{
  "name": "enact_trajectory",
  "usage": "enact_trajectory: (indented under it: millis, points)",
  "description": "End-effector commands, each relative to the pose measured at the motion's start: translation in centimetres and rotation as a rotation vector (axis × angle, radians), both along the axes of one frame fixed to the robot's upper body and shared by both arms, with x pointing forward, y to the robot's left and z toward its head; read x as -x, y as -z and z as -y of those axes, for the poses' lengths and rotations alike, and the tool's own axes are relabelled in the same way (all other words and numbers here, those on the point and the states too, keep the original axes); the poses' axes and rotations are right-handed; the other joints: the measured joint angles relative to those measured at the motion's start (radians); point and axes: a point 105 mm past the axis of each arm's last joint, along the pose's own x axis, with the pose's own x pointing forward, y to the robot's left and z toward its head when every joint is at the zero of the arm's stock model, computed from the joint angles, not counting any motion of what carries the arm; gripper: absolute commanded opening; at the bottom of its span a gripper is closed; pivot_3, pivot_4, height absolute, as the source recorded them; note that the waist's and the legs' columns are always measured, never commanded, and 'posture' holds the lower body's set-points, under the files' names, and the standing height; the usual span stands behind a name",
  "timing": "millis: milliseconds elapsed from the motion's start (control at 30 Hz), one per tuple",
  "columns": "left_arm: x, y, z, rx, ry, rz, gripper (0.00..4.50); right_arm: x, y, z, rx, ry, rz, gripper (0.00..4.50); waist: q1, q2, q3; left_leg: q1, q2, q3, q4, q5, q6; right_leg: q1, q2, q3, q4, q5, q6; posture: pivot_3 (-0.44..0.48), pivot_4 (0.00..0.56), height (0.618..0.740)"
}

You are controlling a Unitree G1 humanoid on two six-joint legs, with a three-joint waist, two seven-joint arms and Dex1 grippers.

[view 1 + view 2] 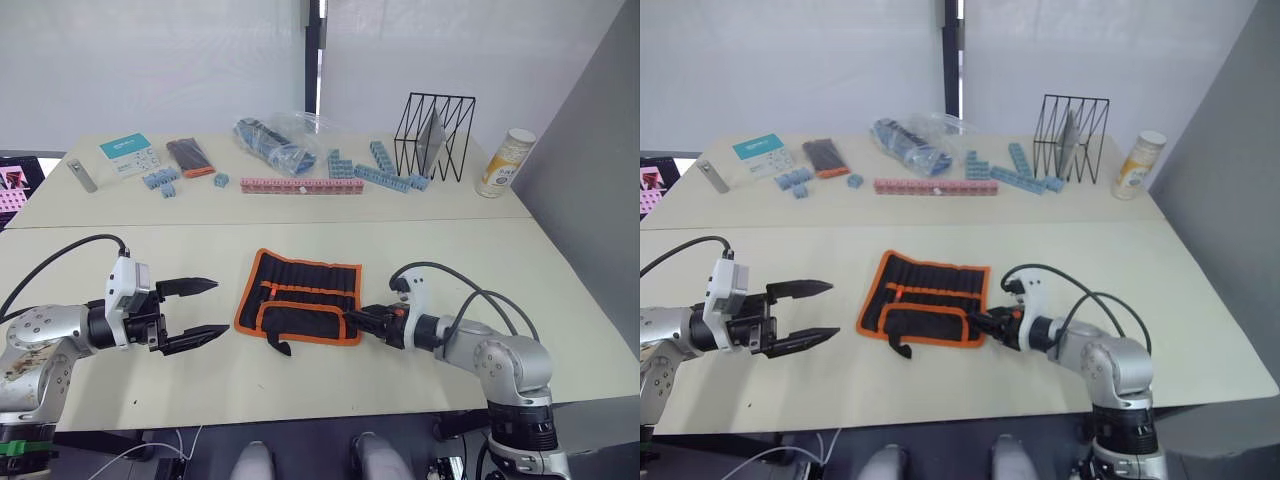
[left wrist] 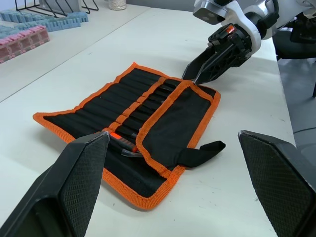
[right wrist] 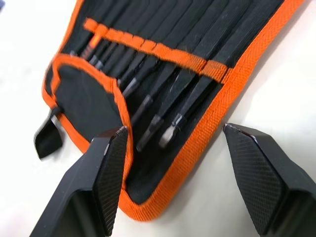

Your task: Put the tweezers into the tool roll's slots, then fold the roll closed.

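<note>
1. The roll (image 1: 300,296) is being shown lying flat near the front middle of the table (image 1: 560,250), between the two grippers.
2. It is being seen as a black fabric rectangle edged in orange, with its near flap (image 2: 173,126) partly folded up over the inner face and a black strap (image 1: 279,345) sticking out at the near edge.
3. An orange band is being seen running across the row of slots (image 3: 163,54) on the inner face.
4. The tweezers (image 3: 163,116) are being held in the slots, side by side, with their tips poking out below the band near the roll's right end.
5. The right gripper (image 1: 352,320) is being kept at the roll's near right corner; in its wrist view its fingers (image 3: 111,168) are being held wide apart with nothing between them, one over the flap's edge and the other over bare table.
6. The left gripper (image 1: 200,310) is being held above the table, well to the left of the roll, with its fingers spread wide and nothing gripped.
</note>
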Motion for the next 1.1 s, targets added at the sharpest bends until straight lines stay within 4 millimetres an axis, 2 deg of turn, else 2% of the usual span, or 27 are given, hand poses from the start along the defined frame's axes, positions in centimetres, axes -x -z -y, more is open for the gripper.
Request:
enact_trajectory:
  millis: [33, 200, 233, 267, 500, 767, 900, 1000, 1100]
  points:
    - [0.1, -0.6, 0.1, -0.01, -0.003, 0.043, 4.46, -0.1, -0.7, -0.1, -0.079, 0.002, -0.024, 3.28, 0.0, 0.0, 0.0, 0.0, 0.0, 0.0, 0.0, 0.0, 0.0, 0.0, 0.0, 0.0, 0.0, 0.0, 0.0, 0.0, 0.15, 0.721]
    - [-0.1, -0.6, -0.1, -0.01, -0.015, 0.049, 4.46, -0.3, -0.9, -0.1, -0.126, 0.016, -0.044, 3.28, 0.0, 0.0, 0.0, 0.0, 0.0, 0.0, 0.0, 0.0, 0.0, -0.001, 0.0, 0.0, 0.0, 0.0, 0.0, 0.0, 0.15, 0.721]
    - [-0.2, -0.5, -0.1, -0.013, -0.017, 0.051, 4.5, -0.4, -0.9, -0.1, -0.135, 0.023, -0.046, 2.76, 0.0, 0.0, 0.0, 0.0, 0.0, 0.0, 0.0, 0.0, 0.0, -0.001, 0.0, 0.0, 0.0, 0.0, 0.0, 0.0, 0.15, 0.721]
    - [-0.3, -0.5, -0.1, -0.013, -0.019, 0.052, 4.5, -0.6, -0.9, 0.1, -0.135, 0.031, -0.046, 2.55, 0.0, 0.0, 0.0, -0.001, 0.0, 0.0, 0.0, 0.0, 0.0, -0.001, 0.0, 0.0, 0.0, 0.0, 0.0, 0.0, 0.15, 0.721]
    - [-0.6, -0.3, 0.3, -0.007, -0.024, 0.056, 4.5, -0.8, -1.0, 0.4, -0.15, 0.053, -0.045, 0.09, 0.001, 0.0, 0.0, -0.004, 0.0, 0.0, 0.0, 0.0, 0.0, -0.004, 0.0, 0.0, 0.0, 0.0, 0.0, 0.0, 0.15, 0.721]
    - [-0.7, 0.0, 0.6, -0.004, -0.024, 0.059, 4.5, -1.1, -2.1, 1.2, -0.184, 0.09, -0.015, 0.04, 0.001, 0.0, 0.0, -0.005, 0.0, 0.0, 0.0, 0.0, 0.0, -0.004, 0.0, 0.0, 0.0, 0.0, 0.001, 0.0, 0.15, 0.721]
    - [-0.7, 0.1, 0.6, -0.011, -0.023, 0.059, 4.5, -1.2, -4.3, 1.2, -0.251, 0.082, 0.02, 0.04, 0.001, 0.0, 0.0, -0.005, 0.0, 0.0, 0.0, 0.0, 0.0, -0.004, 0.0, 0.0, 0.0, 0.0, 0.001, 0.0, 0.15, 0.721]
    - [-0.7, 0.3, 0.6, -0.016, -0.022, 0.058, 4.5, -1.4, -6.2, 0.3, -0.285, 0.073, 0.046, 0.04, -0.001, 0.001, 0.0, -0.006, 0.0, 0.0, 0.0, 0.0, 0.0, -0.005, 0.0, 0.0, 0.001, 0.001, 0.001, 0.0, 0.15, 0.721]
    - [-0.7, 0.5, 0.7, -0.02, -0.022, 0.058, 4.5, -1.3, -7.1, -1.5, -0.291, 0.054, 0.049, 0.04, -0.001, 0.001, 0.001, -0.005, 0.0, -0.001, 0.0, 0.0, 0.0, -0.005, 0.001, 0.0, 0.003, 0.001, 0.001, 0.0, 0.15, 0.721]
